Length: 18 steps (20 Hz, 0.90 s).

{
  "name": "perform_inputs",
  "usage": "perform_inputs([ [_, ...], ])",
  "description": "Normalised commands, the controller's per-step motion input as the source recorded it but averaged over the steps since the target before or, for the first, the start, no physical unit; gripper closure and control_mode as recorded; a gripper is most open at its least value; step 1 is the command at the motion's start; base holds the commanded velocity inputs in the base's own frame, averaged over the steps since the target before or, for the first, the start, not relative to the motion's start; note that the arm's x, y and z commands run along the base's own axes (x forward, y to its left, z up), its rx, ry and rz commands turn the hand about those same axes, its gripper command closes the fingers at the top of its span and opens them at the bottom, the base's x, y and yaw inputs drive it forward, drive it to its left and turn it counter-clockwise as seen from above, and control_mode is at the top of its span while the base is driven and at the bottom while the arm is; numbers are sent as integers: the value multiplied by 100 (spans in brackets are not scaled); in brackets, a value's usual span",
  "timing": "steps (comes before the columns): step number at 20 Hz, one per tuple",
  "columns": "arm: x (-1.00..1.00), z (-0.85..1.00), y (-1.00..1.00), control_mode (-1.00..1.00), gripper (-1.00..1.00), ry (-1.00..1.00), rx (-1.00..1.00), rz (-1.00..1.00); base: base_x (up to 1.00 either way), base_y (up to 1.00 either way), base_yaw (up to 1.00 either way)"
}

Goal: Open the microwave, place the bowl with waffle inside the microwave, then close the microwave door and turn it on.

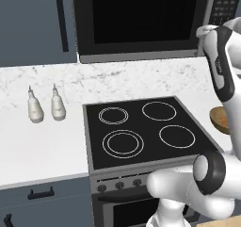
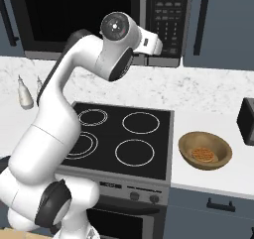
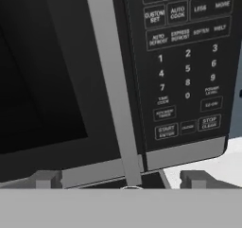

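The black microwave (image 2: pixel 94 20) hangs above the stove. Its glass door (image 1: pixel 141 21) looks flush with the front. In the hand view the door's grey steel edge (image 3: pixel 111 80) runs down the middle, and the keypad panel (image 3: pixel 184 66) is to its right. My gripper (image 3: pixel 123 182) is open and close in front of the door's lower right corner, with nothing between its fingertips (image 3: pixel 47 179). The brown wooden bowl (image 2: pixel 218 156) holds a gridded waffle (image 2: pixel 202 155). It sits on the counter right of the stove, far below the hand.
The black four-ring stove (image 1: pixel 141 129) lies directly under the microwave. Two white bottles (image 1: pixel 46 106) stand on the counter to its left. A dark appliance (image 2: pixel 246 121) sits at the right edge, behind the bowl. Blue-grey cabinets (image 2: pixel 218 25) flank the microwave.
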Motion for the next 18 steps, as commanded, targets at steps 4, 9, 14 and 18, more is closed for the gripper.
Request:
perform_inputs([
  [4,41,4,0,-100,-100,0,0,-4,0,0,0],
  [9,63,0,0,-100,-100,0,2,-3,0,0,0],
  [14,65,0,-10,-100,-100,0,3,-1,0,0,0],
  [18,53,-1,-4,-100,-100,0,2,0,0,0,0],
])
